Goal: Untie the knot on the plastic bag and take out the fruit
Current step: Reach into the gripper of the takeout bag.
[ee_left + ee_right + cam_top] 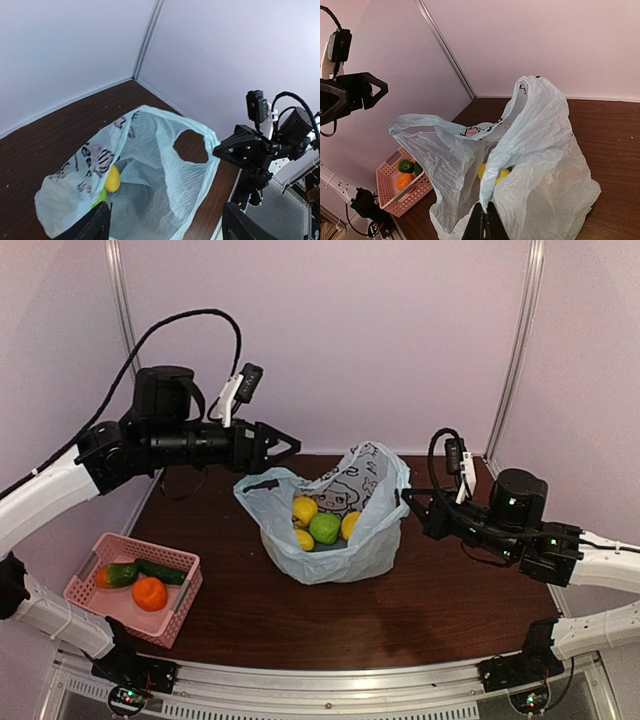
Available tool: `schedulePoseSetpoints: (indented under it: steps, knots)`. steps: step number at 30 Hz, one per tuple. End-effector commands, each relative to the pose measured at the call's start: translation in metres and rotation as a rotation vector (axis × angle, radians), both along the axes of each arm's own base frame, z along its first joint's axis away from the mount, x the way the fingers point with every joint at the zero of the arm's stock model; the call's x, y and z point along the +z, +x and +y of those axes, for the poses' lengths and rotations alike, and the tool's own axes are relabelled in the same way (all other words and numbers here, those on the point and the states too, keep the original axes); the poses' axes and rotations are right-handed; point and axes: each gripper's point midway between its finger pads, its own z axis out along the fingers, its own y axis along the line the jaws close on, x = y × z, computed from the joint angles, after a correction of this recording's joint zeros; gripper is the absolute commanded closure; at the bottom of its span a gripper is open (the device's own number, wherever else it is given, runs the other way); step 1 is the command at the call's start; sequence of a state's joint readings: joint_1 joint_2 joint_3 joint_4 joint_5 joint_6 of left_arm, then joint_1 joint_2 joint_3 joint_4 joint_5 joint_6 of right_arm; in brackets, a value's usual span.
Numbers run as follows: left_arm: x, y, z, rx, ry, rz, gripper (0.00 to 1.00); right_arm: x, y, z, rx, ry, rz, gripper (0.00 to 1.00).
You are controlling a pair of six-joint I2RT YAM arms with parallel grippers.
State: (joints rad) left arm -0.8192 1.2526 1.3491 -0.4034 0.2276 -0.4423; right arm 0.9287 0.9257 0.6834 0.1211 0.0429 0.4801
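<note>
The pale blue plastic bag (375,540) stands open mid-table, its handle loops apart; no knot shows. Inside lie yellow fruit (304,508) and a green fruit (324,528). My left gripper (290,448) is open and empty, hovering above the bag's left rim; in the left wrist view its fingers (95,225) frame the bag's mouth (150,200) and a yellow fruit (113,179). My right gripper (405,502) is shut on a handle strip of the bag (512,165) and holds the right side up, as the right wrist view shows (485,216).
A pink perforated basket (95,560) at the front left holds an orange fruit (149,592) and a dark green cucumber-like one (160,571); it also shows in the right wrist view (385,192). Pale walls close the back and sides.
</note>
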Motion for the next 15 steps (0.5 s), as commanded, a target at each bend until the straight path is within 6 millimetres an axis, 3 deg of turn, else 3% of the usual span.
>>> schedulePoseSetpoints:
  steps: [1,5,8,13,15]
  knots:
    - [0.020,-0.006,-0.056,-0.140,-0.035,-0.084,0.23,0.012,-0.001,-0.010,-0.023,0.025,-0.011,0.99]
    - [-0.012,-0.009,-0.093,-0.231,-0.018,-0.006,0.32,0.012,-0.004,-0.016,-0.031,0.020,-0.012,0.99]
    - [-0.049,-0.010,-0.111,-0.255,0.045,0.059,0.39,0.009,-0.006,-0.017,-0.028,0.015,-0.006,0.99]
    - [-0.118,-0.002,-0.119,-0.229,0.200,0.161,0.45,-0.001,-0.018,-0.006,0.070,-0.035,0.024,0.99]
    - [-0.137,0.005,-0.116,-0.197,0.251,0.168,0.47,-0.016,-0.027,-0.001,0.125,-0.074,0.069,1.00]
